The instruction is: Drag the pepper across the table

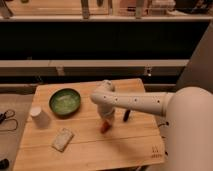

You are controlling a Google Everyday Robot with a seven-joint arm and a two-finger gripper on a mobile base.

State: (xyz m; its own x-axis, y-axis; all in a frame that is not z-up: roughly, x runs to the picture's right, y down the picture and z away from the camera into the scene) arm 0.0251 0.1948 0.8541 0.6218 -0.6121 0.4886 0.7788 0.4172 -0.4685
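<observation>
Plank counter (pixel 125 145) of light wood fills the foreground, a small dark logo (pixel 155 149) printed near its front corner. Taking the pepper (pixel 104 127) as landmark: this small red-orange piece lies near the counter's middle, and the claw (pixel 106 120) sits directly over it, touching its upper end, seemingly pressing down so it can slide; how the claw is set cannot be told. Front-left of the pepper lies a pale sponge (pixel 62 139); left, a white cup (pixel 40 115); just right, a small dark object (pixel 127 115); behind-left, a green bowl (pixel 65 101). Beyond, dark shelving (pixel 100 62) spans the dim room.
</observation>
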